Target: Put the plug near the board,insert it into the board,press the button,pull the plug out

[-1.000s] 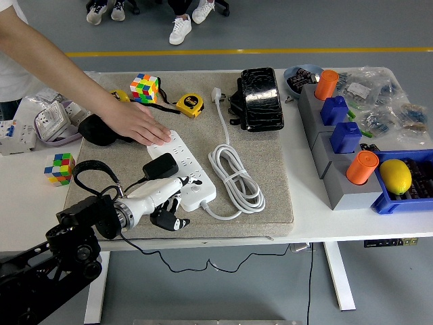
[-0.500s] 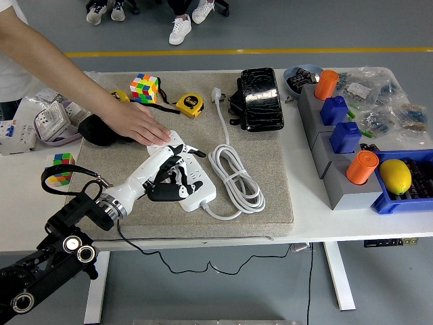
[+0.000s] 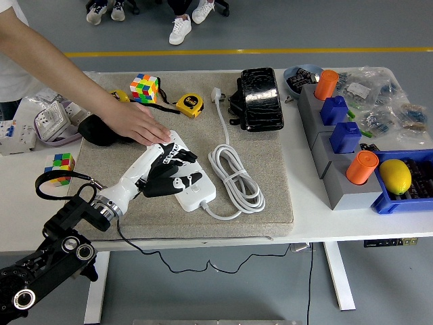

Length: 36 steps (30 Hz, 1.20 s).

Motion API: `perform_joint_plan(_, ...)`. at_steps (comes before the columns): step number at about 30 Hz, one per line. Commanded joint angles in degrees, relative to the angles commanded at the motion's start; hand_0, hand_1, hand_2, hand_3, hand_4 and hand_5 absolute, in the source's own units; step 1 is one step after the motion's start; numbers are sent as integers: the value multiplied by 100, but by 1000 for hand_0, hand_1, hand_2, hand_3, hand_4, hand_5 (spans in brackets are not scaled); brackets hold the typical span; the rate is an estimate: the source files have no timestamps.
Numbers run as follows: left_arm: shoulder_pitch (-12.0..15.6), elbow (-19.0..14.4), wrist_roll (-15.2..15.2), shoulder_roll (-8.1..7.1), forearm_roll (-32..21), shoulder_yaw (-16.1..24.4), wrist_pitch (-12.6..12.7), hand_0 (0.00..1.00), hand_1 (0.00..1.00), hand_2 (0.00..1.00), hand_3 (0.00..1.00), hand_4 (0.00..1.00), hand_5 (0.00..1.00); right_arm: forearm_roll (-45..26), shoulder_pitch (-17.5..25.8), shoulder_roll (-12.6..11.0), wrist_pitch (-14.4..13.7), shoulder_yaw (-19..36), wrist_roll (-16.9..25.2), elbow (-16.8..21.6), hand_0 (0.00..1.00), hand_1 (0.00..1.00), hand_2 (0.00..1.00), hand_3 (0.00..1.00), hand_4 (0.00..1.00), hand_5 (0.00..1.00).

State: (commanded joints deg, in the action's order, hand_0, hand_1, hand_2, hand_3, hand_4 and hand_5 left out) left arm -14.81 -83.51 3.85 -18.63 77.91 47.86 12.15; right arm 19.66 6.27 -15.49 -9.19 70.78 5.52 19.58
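Nearest the table's front edge, the robot's left hand (image 3: 166, 172) lies over the white power strip (image 3: 191, 184), its dark fingers (image 3: 183, 180) curled down around the black plug (image 3: 162, 177), which appears to sit on the strip's sockets; whether the prongs are fully seated cannot be told. The strip lies on the grey mat (image 3: 270, 183), and its white cable (image 3: 237, 172) coils just to the right of it. The right hand is not in view.

Beyond the robot's hand, a person's hand (image 3: 139, 125) presses flat on the strip's far end, apparently steadying it.

The likely risk is that the strip slides or lifts with the plug when pushed or pulled, should the person let go. The robot's fingers also cover several sockets, so a poorly aimed press could miss the button.

Farther back from the strip sit a colour cube (image 3: 145, 87) and a yellow tape measure (image 3: 190, 105); no writing is legible anywhere.
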Motion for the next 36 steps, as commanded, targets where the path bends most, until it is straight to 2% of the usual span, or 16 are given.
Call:
perform_joint_plan(1,-3,-2,-4,2,-1,3,-1,597,661,619,615,878,352,0,-2,-5,-2,8,1,1,549,621,561,513,858,386)
perform_joint_plan(7,-4,-14,-39,8,8,29,-21,595,657,621,611,891,372,13,-1,-27,-6,5,-1,11,549,620,561,513,859,387)
perform_joint_plan(18,-3,-52,-62,-7,3,34,-43,596,652,621,613,891,372,5,12,-45,-3,-34,-4,9,548,620,561,513,859,388)
perform_joint_plan(19,-3,-63,-78,-8,4,41,-54,433,509,544,625,891,371,5,7,-47,-2,-37,-5,10,549,620,561,513,860,389)
perform_joint_plan(24,-18,-119,-219,-21,106,52,-144,433,509,544,625,891,371,12,7,-71,-7,-16,-5,18,549,620,561,513,860,389)
perform_joint_plan(25,-32,-135,-266,-26,138,50,-185,277,250,429,680,881,305,10,11,-74,-7,-16,-6,17,549,621,562,514,860,389)
perform_joint_plan(30,-53,-235,-558,-31,477,89,-426,277,250,429,680,881,305,-1,41,-61,2,-25,-10,10,549,621,562,514,860,389)
perform_joint_plan(31,-53,-265,-691,-33,612,98,-544,138,100,243,841,678,90,-5,49,-55,5,-34,-13,6,548,620,562,514,860,390)
perform_joint_plan(36,-34,-375,-1185,-52,1029,100,-993,138,100,243,841,678,90,19,60,-63,2,-20,-15,23,548,620,562,514,860,390)
